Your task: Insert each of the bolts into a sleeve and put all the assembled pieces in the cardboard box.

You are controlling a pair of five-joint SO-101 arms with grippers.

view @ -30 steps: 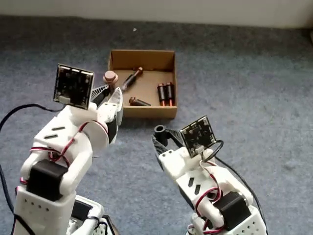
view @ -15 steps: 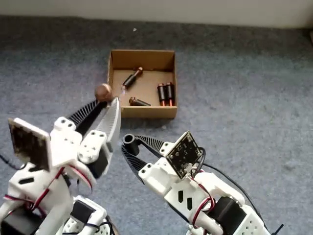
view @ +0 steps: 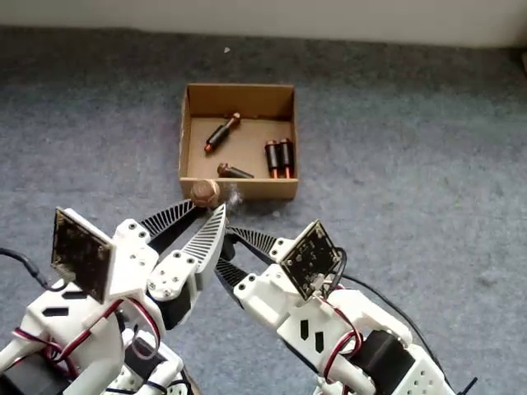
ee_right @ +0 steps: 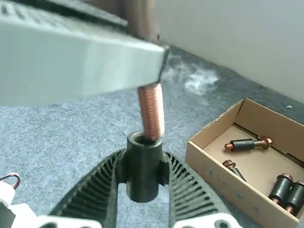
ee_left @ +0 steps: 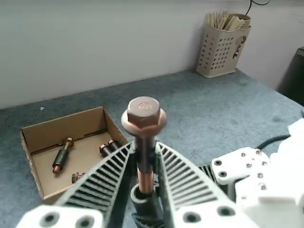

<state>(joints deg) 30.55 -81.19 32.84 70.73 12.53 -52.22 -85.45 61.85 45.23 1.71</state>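
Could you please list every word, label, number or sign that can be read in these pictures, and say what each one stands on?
No text can be read in any view.
Head of the bolt: possibly faint raised marks, too blurred to read.
The camera boards on the wrists: print, if any, is too small to read.
The cardboard box and sleeve: plain, no marking seen.

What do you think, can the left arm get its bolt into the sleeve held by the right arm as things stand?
Probably yes: the bolt in the left end effector stands with its tip at the mouth of the sleeve gripped by the right end effector, with nothing between them.
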